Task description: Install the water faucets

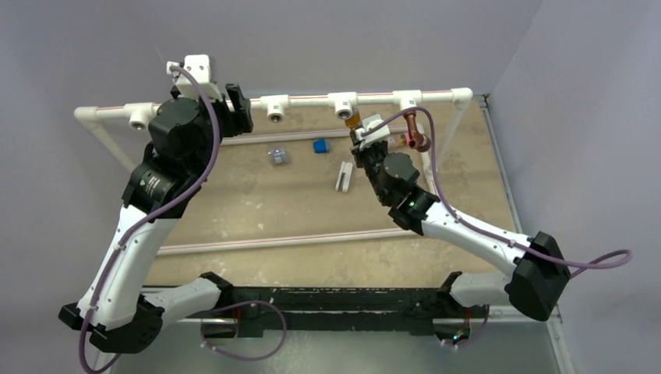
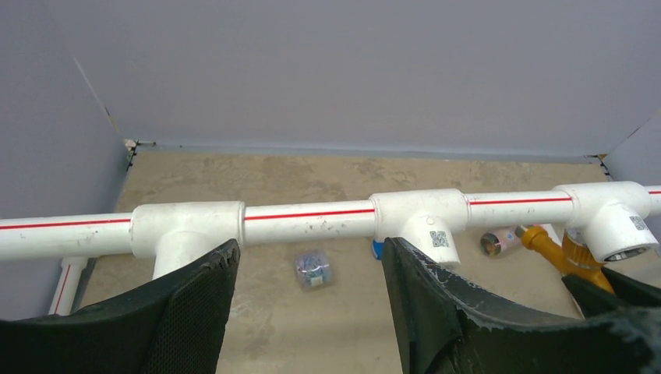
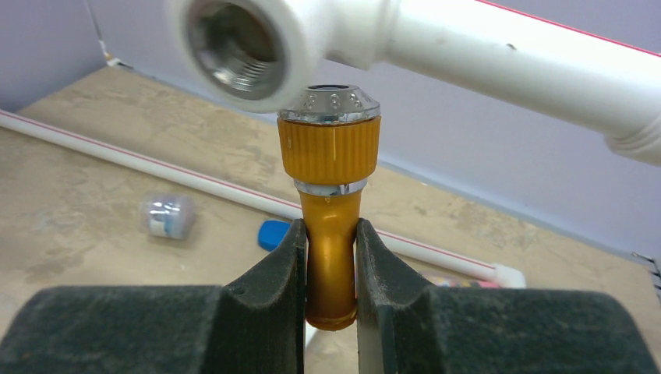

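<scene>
The right end effector [image 3: 331, 269] is clamping the smooth stem of the orange faucet [image 3: 330, 148]. The faucet is standing upright with its head just under and in front of a threaded tee socket [image 3: 238, 47], and as far as I can tell it is not yet entering it. It is looking like light, stiff plastic with a glossy, slippery stem. The ribbed collar above the grip is probably offering better purchase for twisting, and the thread is likely calling for a straight start to avoid crossing.

The left end effector [image 2: 310, 248] is hanging wide apart, gripping nothing, and facing the pipe [image 2: 308, 213] between two sockets.

The right wrist view is showing the socket's metal thread and the grip on the stem. The top view is hiding most of that behind the arm, but it is showing the whole pipe running across the far side of the bench [image 1: 257, 202]. The left wrist view is catching the faucet from the side, close beneath its socket.
</scene>
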